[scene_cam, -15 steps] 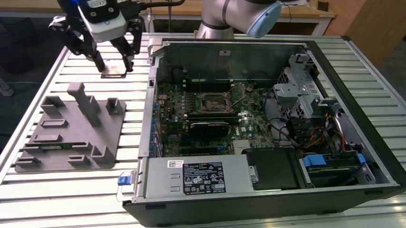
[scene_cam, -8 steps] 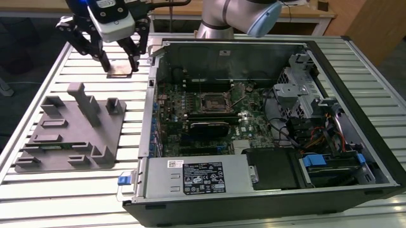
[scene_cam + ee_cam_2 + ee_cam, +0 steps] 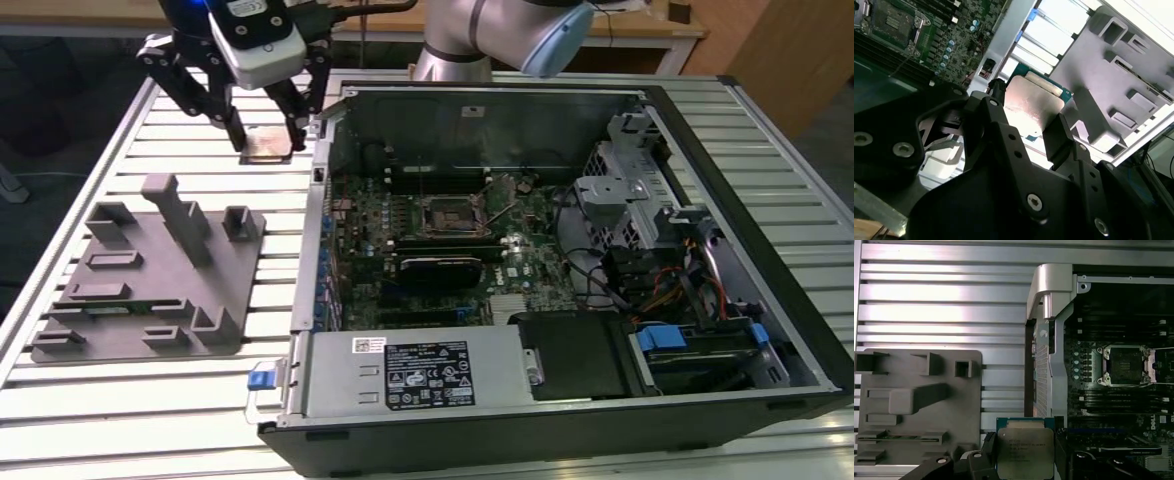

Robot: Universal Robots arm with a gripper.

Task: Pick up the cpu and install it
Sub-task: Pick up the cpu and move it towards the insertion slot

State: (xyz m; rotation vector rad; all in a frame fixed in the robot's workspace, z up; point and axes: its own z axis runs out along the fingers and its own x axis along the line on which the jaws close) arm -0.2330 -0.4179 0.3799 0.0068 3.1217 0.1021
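Exterior view put the gripper (image 3: 271,135) over the slatted table (image 3: 80,400), just beside the open computer case (image 3: 747,150) at its far corner, beyond the grey tray (image 3: 134,300). Its fingers (image 3: 296,122) were drawn in on the cpu (image 3: 266,147), pinching two opposite edges, I supposed so that nothing pressed on the chip's faces. In both wrist views the silver top (image 3: 1025,450) sat flat between the black pads (image 3: 1061,132), face up and level, held well above the table. That suited a part meant to drop squarely into place. The motherboard socket (image 3: 1125,365) lay well apart from it inside the case and looked empty.
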